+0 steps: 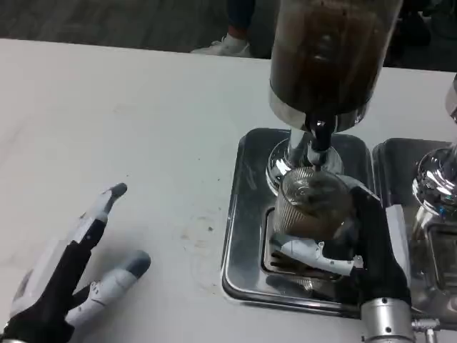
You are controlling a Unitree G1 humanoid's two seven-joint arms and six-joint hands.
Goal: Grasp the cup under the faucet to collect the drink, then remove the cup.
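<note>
the ribbed cup [312, 204] stood upright on the steel tray [246, 214] near the worktop's right edge, directly below the faucet [318, 143]. the right hand [357, 246] grasped its side, fingers [303, 250] wrapped around; the left hand [68, 275] hovered released, well apart.

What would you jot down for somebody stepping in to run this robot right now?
Right hand grips the ribbed cup, held under the faucet of the dark drink dispenser, above the metal drip tray.
Left hand hovers open above the white table, holding nothing.
Done: cup grasped and placed under the faucet; brown drink shows inside.
Left: finish collecting, then remove the cup.
</note>
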